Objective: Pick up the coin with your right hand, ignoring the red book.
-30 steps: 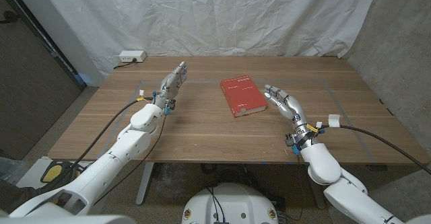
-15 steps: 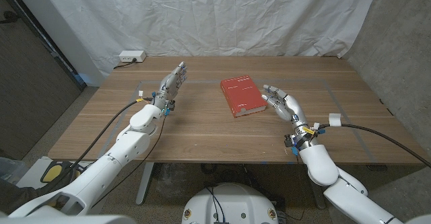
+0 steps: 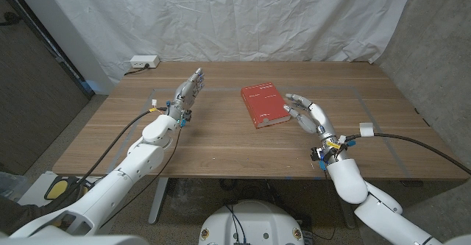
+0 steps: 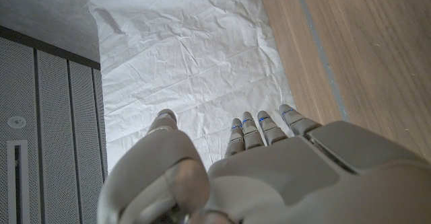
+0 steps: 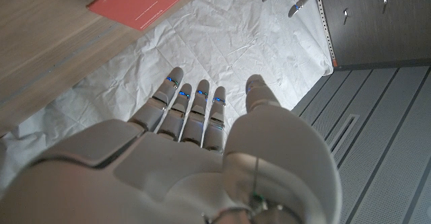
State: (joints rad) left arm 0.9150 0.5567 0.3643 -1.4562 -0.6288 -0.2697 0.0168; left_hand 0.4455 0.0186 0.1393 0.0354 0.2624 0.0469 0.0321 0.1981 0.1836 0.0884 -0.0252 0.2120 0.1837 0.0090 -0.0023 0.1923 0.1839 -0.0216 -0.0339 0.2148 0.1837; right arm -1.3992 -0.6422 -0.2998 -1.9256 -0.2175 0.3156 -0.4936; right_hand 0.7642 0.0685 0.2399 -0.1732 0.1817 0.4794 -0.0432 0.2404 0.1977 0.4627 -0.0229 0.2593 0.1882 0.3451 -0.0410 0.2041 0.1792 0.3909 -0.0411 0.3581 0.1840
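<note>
The brown wooden table (image 3: 221, 138) carries a red rectangular hardcover book (image 3: 265, 105) near its middle, lying flat, its long axis running from the near edge toward the white backdrop sheet (image 3: 243, 17), slightly tilted. The right hand (image 3: 309, 114) hovers just beside the book's near right corner, fingers spread, grasping nothing. The left hand (image 3: 188, 92) stands well apart on the book's other side, fingers extended, released. I cannot make out the coin anywhere.
</note>
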